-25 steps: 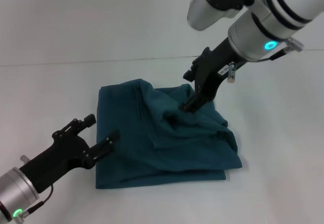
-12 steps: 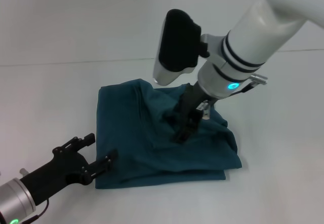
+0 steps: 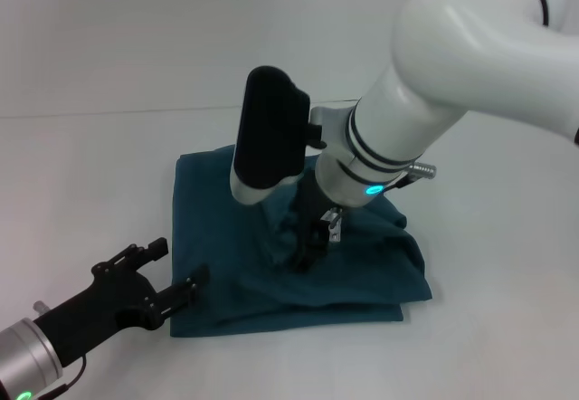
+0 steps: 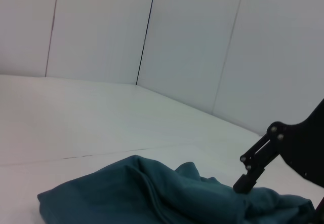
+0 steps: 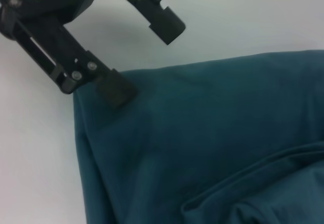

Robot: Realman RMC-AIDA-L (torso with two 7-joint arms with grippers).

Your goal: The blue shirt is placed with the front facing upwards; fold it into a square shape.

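Observation:
The blue shirt point(image 3: 371, 269) lies as a rumpled, roughly square bundle on the white table point(image 3: 90, 174), plain teal side showing. My right gripper point(image 3: 304, 257) points down into its middle, open at a raised fold of cloth, with the big white arm above hiding the back of the shirt. My left gripper point(image 3: 178, 264) stands open at the shirt's front left corner. The right wrist view shows this left gripper point(image 5: 144, 61) with one fingertip point(image 5: 115, 89) touching the shirt's edge point(image 5: 212, 133). In the left wrist view the shirt point(image 4: 152, 193) lies low and bunched.
Bare white tabletop surrounds the shirt on all sides. White wall panels point(image 4: 192, 46) stand behind the table.
My right arm has swung from the shirt's back right toward its middle and front left, lowering its open gripper. The left gripper has drawn back slightly toward the front.

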